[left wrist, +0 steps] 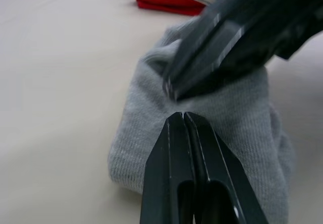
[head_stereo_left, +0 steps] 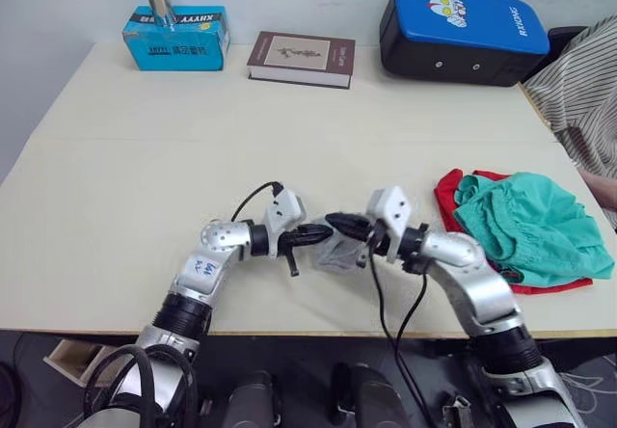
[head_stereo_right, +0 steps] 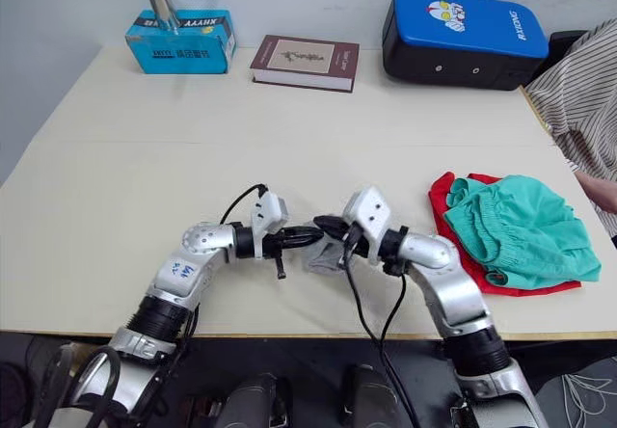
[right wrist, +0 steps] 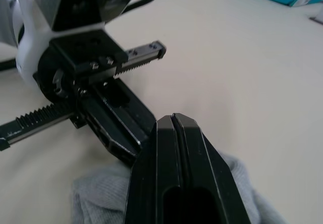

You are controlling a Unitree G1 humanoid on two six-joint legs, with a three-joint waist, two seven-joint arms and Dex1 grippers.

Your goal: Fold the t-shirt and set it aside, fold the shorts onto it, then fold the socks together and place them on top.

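Socks, a small light grey knitted bundle (head_stereo_left: 339, 253), lie on the pale desk (head_stereo_left: 145, 187) near its front edge, directly between the two claws. The left claw (head_stereo_left: 321, 232) reaches in from nine o'clock, its black fingers pressed together with nothing between them, tips resting on the fabric. The right claw (head_stereo_left: 337, 224) comes from three o'clock, fingers likewise shut and empty, over the bundle. Both sit equally near. The destination, teal-green gathered shorts (head_stereo_left: 525, 221) over the bright red cotton t-shirt (head_stereo_left: 448, 189), lies toward three o'clock, so the right arm looks better placed to carry.
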